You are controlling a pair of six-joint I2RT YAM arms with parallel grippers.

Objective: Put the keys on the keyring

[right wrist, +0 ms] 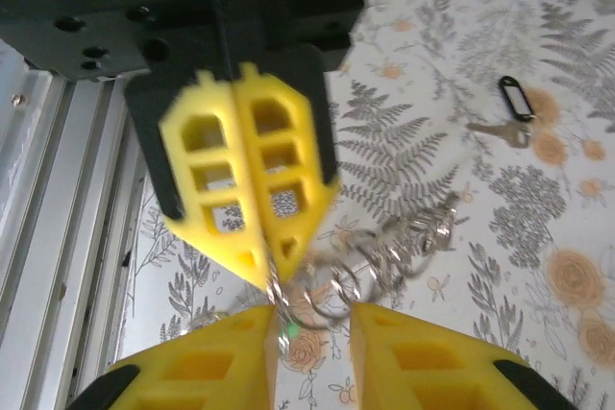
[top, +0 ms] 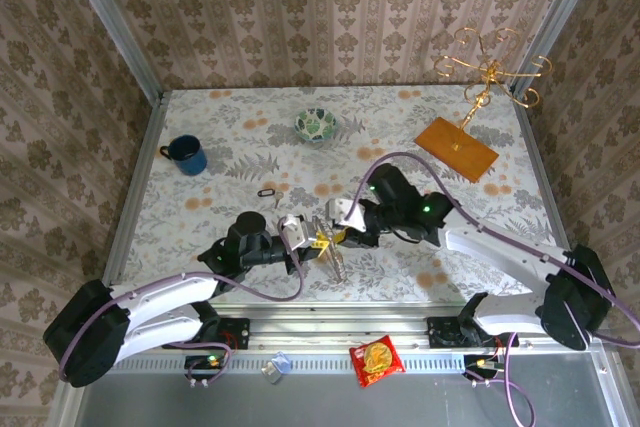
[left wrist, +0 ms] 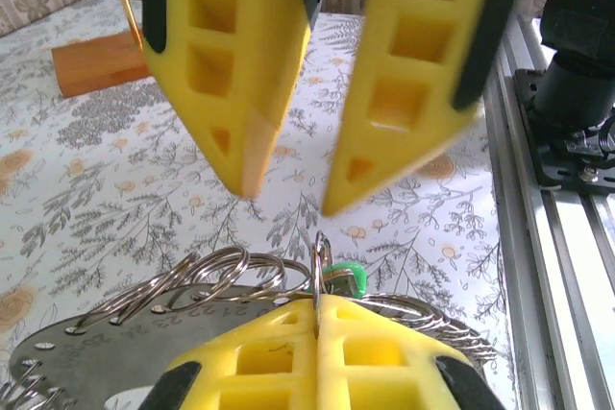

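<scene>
Floral table (top: 230, 137) | left fingers (left wrist: 269, 362) pinch metal rings (left wrist: 343, 278) | right fingers (left wrist: 240, 64) apart | right-wrist: loose key (right wrist: 502, 132)

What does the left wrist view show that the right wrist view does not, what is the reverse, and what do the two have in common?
The left wrist view adds an orange wooden board far behind, and a flat grey metal plate by the rings. The right wrist view adds a loose silvery key beside a black tag, lying apart from the rings. Both share the left end effector shut on the metal rings, with the right end effector open, facing it.
</scene>
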